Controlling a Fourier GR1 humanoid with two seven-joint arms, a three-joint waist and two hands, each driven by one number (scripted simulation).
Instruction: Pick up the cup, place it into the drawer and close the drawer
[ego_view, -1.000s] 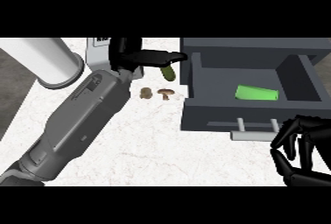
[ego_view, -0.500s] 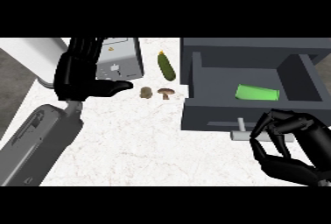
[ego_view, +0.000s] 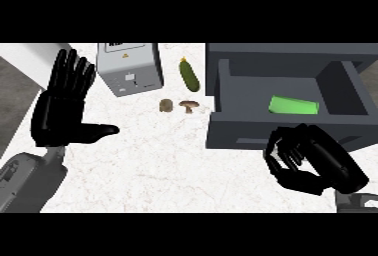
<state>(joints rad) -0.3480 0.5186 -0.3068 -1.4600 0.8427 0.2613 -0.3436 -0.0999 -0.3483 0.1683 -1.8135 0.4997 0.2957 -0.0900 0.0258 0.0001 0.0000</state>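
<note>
The green cup (ego_view: 294, 105) lies inside the open grey drawer (ego_view: 221, 90), roughly in its middle. My right hand (ego_view: 314, 160) is against the drawer's front panel (ego_view: 236, 132) at the lower right. Its fingers are curled and they hide the handle; I cannot see whether they hold it. My left hand (ego_view: 63, 110) stands at the left of the counter, fingers straight and pointing up, thumb out to the right, nothing in it.
A grey box-shaped appliance (ego_view: 129, 70) stands at the back, left of the drawer. A green cucumber (ego_view: 190, 75) lies between them. A small brown lump (ego_view: 166, 105) and a mushroom (ego_view: 189, 105) lie just left of the drawer front. The counter's left edge (ego_view: 22, 95) runs behind my left hand.
My left arm has drawn back from the cucumber to the left, its hand now open and upright. My right hand has risen to the drawer front and now covers the handle.
</note>
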